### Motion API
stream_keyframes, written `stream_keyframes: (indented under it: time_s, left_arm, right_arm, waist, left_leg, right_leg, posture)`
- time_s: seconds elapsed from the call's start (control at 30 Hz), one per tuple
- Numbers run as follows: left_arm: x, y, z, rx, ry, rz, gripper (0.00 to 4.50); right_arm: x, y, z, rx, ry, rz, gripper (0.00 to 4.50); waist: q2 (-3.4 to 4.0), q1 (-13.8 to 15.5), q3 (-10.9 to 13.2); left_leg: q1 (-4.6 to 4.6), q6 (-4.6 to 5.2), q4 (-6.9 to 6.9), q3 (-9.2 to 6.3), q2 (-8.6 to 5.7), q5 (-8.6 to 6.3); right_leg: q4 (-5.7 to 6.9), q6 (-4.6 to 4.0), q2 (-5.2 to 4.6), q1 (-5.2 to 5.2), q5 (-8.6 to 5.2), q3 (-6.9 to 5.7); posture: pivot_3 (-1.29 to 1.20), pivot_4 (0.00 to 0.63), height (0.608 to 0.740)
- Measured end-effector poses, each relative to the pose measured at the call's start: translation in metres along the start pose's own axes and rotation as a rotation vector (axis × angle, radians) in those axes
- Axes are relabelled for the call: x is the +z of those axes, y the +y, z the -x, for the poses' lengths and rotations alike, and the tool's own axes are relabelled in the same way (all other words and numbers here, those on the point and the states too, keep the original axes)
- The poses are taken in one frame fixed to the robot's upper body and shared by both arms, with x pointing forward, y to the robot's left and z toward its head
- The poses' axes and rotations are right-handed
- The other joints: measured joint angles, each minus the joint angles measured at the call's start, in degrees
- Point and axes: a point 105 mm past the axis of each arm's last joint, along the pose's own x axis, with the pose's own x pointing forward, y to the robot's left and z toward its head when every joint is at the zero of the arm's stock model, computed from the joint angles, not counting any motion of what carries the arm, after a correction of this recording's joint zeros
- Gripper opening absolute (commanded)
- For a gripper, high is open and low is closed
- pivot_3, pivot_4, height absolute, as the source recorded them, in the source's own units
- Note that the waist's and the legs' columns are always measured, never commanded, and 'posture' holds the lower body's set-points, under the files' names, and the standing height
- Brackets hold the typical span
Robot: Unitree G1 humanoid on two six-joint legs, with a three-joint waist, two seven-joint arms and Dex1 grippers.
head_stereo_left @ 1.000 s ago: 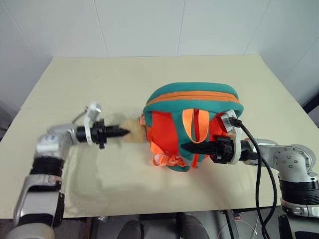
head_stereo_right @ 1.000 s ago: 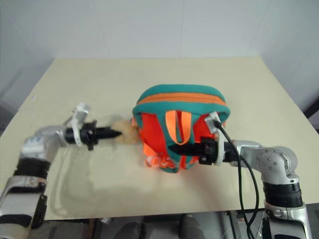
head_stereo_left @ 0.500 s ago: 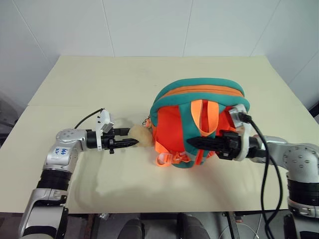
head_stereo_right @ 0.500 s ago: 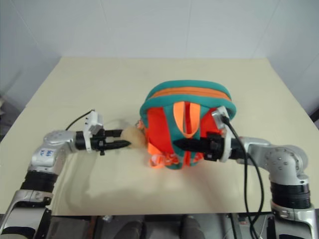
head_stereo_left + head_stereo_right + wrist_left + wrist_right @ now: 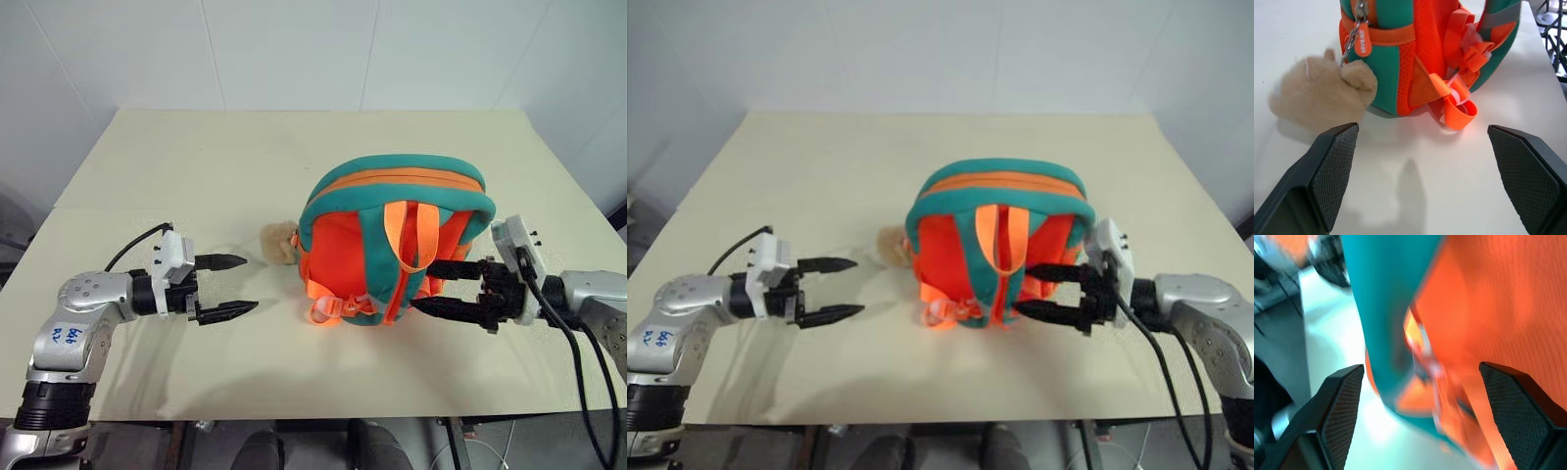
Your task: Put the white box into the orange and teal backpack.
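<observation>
The bench (image 5: 147,157) carries the orange and teal backpack (image 5: 392,245), standing upright mid-bench and zipped. My right gripper (image 5: 453,286) is spread against its side, my left gripper (image 5: 223,286) spread beside the plush animal (image 5: 277,243) (a snag risk). A careless nudge could topple it.

I get bright, even overhead light across the pale cream tabletop (image 5: 294,166), with no glare on its matte surface. Soft grey shadows lie under the orange and teal fabric backpack (image 5: 392,245) and under both arms, toward me. The right eye view looks hazier and flatter than the left. In the left wrist view the tan plush animal (image 5: 1322,95) is slightly soft and the near black fingers (image 5: 1332,171) crisp. My right wrist view is badly smeared: the backpack's cloth is close and out of focus.
</observation>
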Motion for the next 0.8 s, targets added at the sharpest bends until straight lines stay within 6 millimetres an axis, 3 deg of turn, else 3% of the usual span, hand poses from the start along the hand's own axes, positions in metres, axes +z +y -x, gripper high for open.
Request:
stream_keyframes:
  time_s: [0.17, 0.43, 0.6, 0.8]
  left_arm:
    - [0.002, -0.001, -0.007, 0.026, -0.057, -0.071, 4.5]
    - [-0.009, -0.006, -0.003, 0.024, -0.043, -0.066, 4.5]
    - [-0.007, -0.02, -0.003, -0.007, -0.043, -0.089, 4.5]
    - [-0.005, -0.022, -0.003, 0.006, -0.047, -0.109, 4.5]
  right_arm:
    - [-0.011, -0.015, 0.015, -0.076, 0.012, 0.246, 4.49]
    - [-0.032, -0.04, 0.05, -0.218, 0.075, 0.27, 4.49]
    - [-0.025, -0.042, 0.049, -0.226, 0.062, 0.29, 4.49]
    - [-0.021, -0.044, 0.043, -0.208, 0.058, 0.302, 4.49]
  waist:
    - [0.0, -0.05, 0.0]
    - [0.01, -0.39, 0.01]
    - [0.01, -1.17, 0.01]
    - [0.03, -1.37, 0.02]
  left_leg:
    - [0.16, -0.02, -0.01, 0.12, 0.01, 0.01]
    - [0.59, -0.01, -0.14, 0.43, 0.05, 0.0]
    - [0.77, -0.01, -0.13, 0.48, 0.11, 0.0]
    - [1.02, -0.01, -0.13, 0.49, 0.12, 0.0]
  right_leg:
    - [0.05, -0.01, 0.01, 0.05, 0.01, 0.05]
    - [0.03, -0.04, 0.01, 0.28, -0.01, 0.26]
    - [0.02, -0.09, 0.01, 0.42, 0.03, 0.31]
    - [-0.09, -0.11, 0.01, 0.71, 0.04, 0.31]
  posture:
    - [0.0, 0.15, 0.74]
    - [0.0, 0.15, 0.74]
    - [0.0, 0.15, 0.74]
    - [0.0, 0.15, 0.74]
